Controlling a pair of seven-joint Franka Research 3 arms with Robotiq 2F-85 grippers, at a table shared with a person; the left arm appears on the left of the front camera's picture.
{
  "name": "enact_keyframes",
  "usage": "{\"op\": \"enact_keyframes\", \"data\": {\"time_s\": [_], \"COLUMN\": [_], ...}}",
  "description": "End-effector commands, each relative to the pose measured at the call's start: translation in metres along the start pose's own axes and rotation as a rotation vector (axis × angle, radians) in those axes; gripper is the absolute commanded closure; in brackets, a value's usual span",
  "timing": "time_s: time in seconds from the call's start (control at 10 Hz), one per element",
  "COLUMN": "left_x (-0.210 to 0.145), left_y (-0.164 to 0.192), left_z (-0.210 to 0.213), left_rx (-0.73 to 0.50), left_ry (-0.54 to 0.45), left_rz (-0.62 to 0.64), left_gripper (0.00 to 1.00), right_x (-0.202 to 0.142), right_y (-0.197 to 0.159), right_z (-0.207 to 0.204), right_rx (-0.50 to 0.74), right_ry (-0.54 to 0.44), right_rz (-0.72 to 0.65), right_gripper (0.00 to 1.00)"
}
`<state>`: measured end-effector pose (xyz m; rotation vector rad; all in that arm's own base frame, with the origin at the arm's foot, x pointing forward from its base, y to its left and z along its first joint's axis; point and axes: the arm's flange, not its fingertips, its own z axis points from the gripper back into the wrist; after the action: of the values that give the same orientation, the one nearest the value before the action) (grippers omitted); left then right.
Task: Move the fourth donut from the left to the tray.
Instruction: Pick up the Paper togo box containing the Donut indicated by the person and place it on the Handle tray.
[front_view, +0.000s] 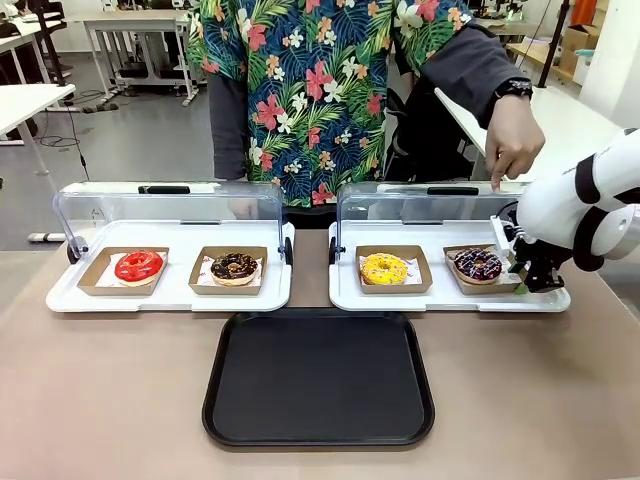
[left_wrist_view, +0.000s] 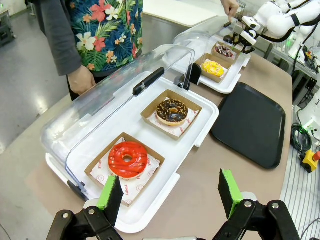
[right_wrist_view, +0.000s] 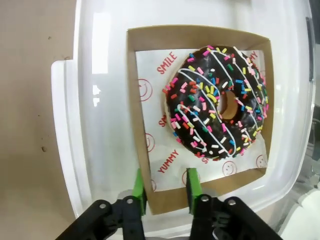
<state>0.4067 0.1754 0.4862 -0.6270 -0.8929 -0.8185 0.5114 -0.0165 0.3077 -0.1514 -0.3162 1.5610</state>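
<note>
Right wrist view: choc donut (right_wrist_view: 216, 102), sprinkles+drizzle; right hand (right_wrist_view: 166, 189) straddles holder (right_wrist_view: 200, 34), grip unclear.

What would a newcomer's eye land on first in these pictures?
Probably the dark chocolate-glazed ring donut with pink and white drizzle, in its square brown cardboard holder at the far right of the row, with the right gripper's green fingers closing at the holder's corner. Next, the large flat black plastic tray at the table's near middle, and the person's hand at the raised clear lid.
</note>
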Motion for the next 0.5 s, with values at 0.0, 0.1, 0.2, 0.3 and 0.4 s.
{"op": "enact_keyframes", "data": {"time_s": [0.0, 0.1, 0.2, 0.3, 0.4], "left_x": [0.0023, 0.0023, 0.0023, 0.0023, 0.0023], "left_y": [-0.0008, -0.0008, -0.0008, -0.0008, -0.0008], "left_z": [-0.0001, -0.0001, -0.0001, -0.0001, -0.0001], "left_rx": [-0.002, -0.002, -0.002, -0.002, -0.002], "left_ry": [-0.027, -0.027, -0.027, -0.027, -0.027], "left_rz": [0.000, 0.000, 0.000, 0.000, 0.000], "left_gripper": [0.00, 0.00, 0.00, 0.00, 0.00], "right_x": [-0.0077, -0.0077, -0.0076, -0.0081, -0.0077], "right_y": [-0.0027, -0.0019, -0.0019, -0.0013, -0.0004], "right_z": [0.0007, 0.0005, 0.0006, 0.0011, 0.0018], "right_rx": [0.029, 0.035, 0.050, 0.052, 0.056], "right_ry": [-0.019, -0.019, -0.025, -0.016, -0.016], "right_rz": [0.043, 0.046, 0.052, 0.053, 0.057], "right_gripper": [0.95, 1.00, 1.00, 1.00, 1.00]}}
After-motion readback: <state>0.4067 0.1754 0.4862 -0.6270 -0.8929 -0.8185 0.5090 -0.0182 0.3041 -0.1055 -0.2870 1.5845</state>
